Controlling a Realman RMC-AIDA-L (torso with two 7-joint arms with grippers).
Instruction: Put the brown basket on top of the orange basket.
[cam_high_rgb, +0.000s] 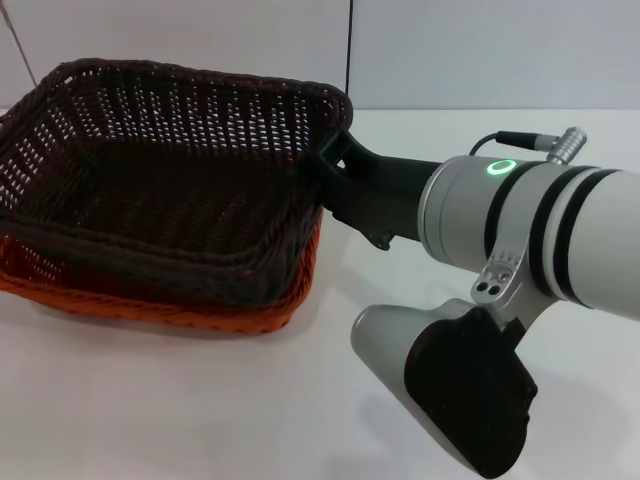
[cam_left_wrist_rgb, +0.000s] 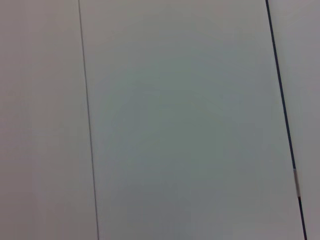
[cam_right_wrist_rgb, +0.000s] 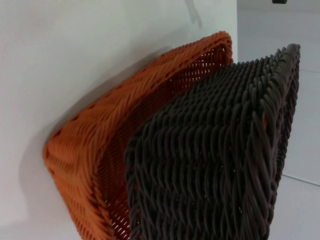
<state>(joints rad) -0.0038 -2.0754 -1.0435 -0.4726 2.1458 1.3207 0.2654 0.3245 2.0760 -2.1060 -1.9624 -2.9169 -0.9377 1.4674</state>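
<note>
The brown basket (cam_high_rgb: 170, 180) already sits tilted inside the orange basket (cam_high_rgb: 200, 305) on the white desk (cam_high_rgb: 200, 410), its right corner raised where the right gripper (cam_high_rgb: 335, 160) grips the rim, so lowering and release seem left.

Orange basket (cam_high_rgb: 200, 315): we see only its rim and lower wall in the head view; the brown basket (cam_high_rgb: 170, 180) nested in it covers the inside. Brown basket: left corner cut off by the head view's edge. Right gripper (cam_high_rgb: 335, 160): fingertips hidden at the brown basket's rim. Right arm (cam_high_rgb: 540, 230): cut off at the edge.
</note>
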